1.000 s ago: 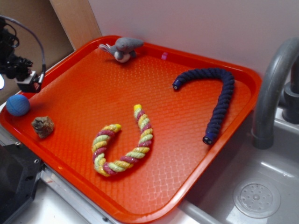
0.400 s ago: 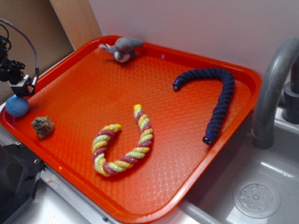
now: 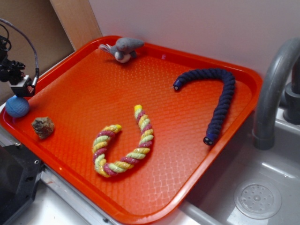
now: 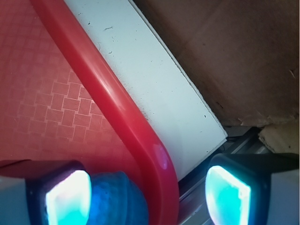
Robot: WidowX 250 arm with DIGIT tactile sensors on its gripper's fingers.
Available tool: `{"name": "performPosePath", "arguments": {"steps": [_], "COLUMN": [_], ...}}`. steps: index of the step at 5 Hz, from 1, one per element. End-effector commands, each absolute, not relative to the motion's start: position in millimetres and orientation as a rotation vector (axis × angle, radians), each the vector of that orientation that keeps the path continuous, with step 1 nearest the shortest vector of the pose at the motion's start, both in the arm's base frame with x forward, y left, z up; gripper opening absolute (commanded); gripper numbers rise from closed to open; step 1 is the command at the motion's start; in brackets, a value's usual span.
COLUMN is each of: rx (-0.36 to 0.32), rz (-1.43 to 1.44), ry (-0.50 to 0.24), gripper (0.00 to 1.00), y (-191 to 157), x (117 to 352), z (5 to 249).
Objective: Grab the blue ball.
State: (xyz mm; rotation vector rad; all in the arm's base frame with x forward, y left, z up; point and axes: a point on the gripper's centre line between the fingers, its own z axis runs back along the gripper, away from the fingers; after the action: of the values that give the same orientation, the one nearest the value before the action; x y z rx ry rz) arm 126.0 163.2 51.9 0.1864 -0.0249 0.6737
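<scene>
Fingers point(image 4: 147, 194) are spread wide and hold nothing. In the wrist view the left pad point(image 4: 68, 197) glows at the bottom left and the right one sits at the bottom right, with a broad gap between them.

The blue ball point(image 4: 115, 199) lies in that gap but hard against the left pad, not centred. Whether they touch, you cannot tell. In the exterior view the ball point(image 3: 17, 106) sits in the tray's near-left corner, directly under the fingers point(image 3: 22, 88).

Just right of the ball, still between the fingers, runs the raised rim of the orange tray point(image 4: 119, 117). The right pad hangs outside the tray, over the white bench edge point(image 4: 159, 89).

Risks, as you judge them:
- Close now and the right pad likely meets the rim before the ball, so the grip stalls or jolts the tray.
- The ball, off-centre and round, could roll or squirt out along the rim when pinched from one side.
- Descend further and the right pad may strike the rim or bench.

The brown lump point(image 3: 43, 126) is near the fingers, towards the tray's front edge. The ropes lie well apart.
</scene>
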Motion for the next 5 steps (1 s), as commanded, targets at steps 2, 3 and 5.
{"name": "performPosePath", "arguments": {"steps": [2,3,5], "rx": [0.130,0.147,0.133], "rz": [0.550,0.549,0.529], "ry": [-0.022,-0.019,-0.023], "gripper": [1.00,1.00,1.00], "y": [134.4,135.9,130.3], "x": [96.8,96.7,96.2], "z": [77.6,72.7,68.5]}}
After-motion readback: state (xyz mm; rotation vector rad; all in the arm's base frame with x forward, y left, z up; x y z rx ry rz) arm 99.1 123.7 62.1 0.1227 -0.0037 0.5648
